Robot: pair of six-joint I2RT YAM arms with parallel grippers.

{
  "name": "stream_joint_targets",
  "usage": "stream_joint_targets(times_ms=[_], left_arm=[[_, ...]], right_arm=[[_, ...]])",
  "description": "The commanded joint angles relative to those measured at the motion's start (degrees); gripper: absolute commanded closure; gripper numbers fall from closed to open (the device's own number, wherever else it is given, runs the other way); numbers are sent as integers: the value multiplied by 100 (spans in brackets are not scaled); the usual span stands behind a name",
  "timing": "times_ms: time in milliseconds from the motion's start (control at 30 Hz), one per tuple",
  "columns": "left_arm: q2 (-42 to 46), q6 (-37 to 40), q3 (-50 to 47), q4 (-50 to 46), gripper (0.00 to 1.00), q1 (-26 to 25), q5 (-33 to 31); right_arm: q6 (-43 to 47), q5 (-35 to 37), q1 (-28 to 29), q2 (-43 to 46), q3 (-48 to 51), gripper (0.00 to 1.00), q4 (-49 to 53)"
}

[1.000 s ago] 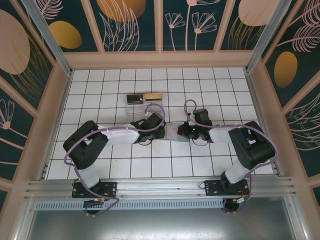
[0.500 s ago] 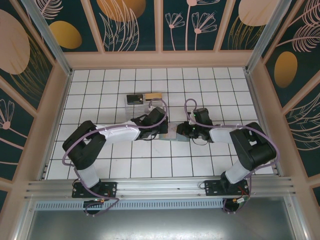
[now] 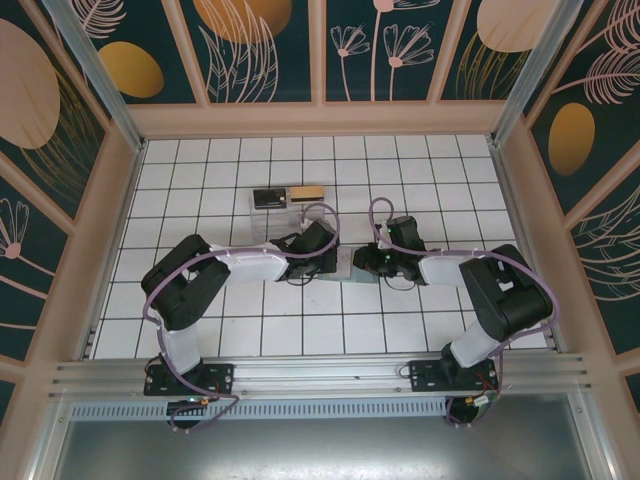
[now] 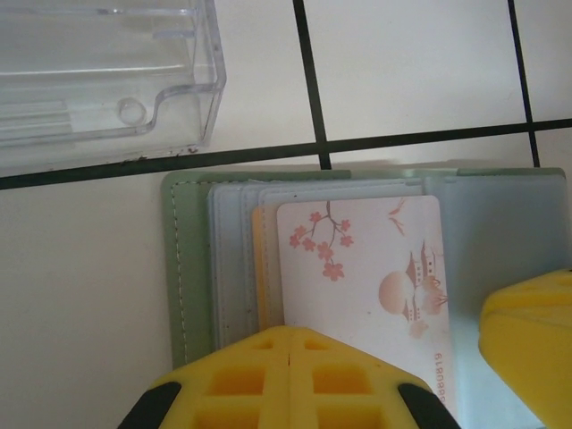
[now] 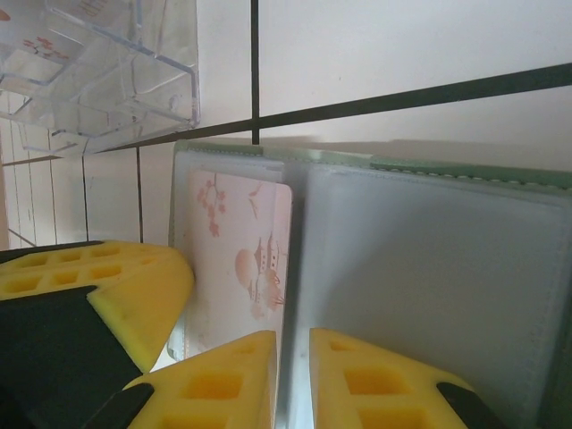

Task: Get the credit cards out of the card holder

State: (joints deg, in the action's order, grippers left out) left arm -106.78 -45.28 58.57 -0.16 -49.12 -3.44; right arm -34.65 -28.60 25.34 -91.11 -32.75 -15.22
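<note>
White tiled table [image 3: 200, 170] with dark grout, fenced by teal walls [image 3: 270, 50] painted with gold and pink plants. Near its middle, between the two arms, the card holder [image 3: 345, 264]. Lies open and flat, green stitched edge near a clear plastic box [image 3: 285, 198] but not touching it.

From the left wrist: a credit card [image 4: 366, 277] printed with blossoms and a pagoda. Rests over the clear sleeves of the panel on the left arm's side. Beneath it, a thin orange strip of a second card [image 4: 265, 268].

Left gripper [image 4: 290, 341]: closed, yellow pads meeting with no gap right over the printed card's near edge. Cannot tell whether that edge is pinched.

Right gripper [image 5: 292, 344]: almost closed, a slim slit between its pads. Lines up with the holder's middle crease, printed card on one side, empty-looking clear panel on the other. Cannot tell whether anything is caught in the slit. Sits just beside the left gripper, both low over the holder.
</note>
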Motion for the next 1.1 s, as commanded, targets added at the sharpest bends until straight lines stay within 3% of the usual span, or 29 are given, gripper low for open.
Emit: stream_joint_targets(times_ms=[0,300,767,1067], left_arm=[[-167,-112,-63,7,99,-9,72],[-154,-183,-178,25,99,-9,74],[-103,-192,-238,25,100,-10,54],[-106,-203,-249,43,100,-10,85]], right_arm=[[-21,-146,19,34,-78,80,-174],[-287,-537,-3,-211,-47,80,-596],[-128,-152,6,-300,-56,80,-66],[-377,-559,32,-540,-47,84,-657]])
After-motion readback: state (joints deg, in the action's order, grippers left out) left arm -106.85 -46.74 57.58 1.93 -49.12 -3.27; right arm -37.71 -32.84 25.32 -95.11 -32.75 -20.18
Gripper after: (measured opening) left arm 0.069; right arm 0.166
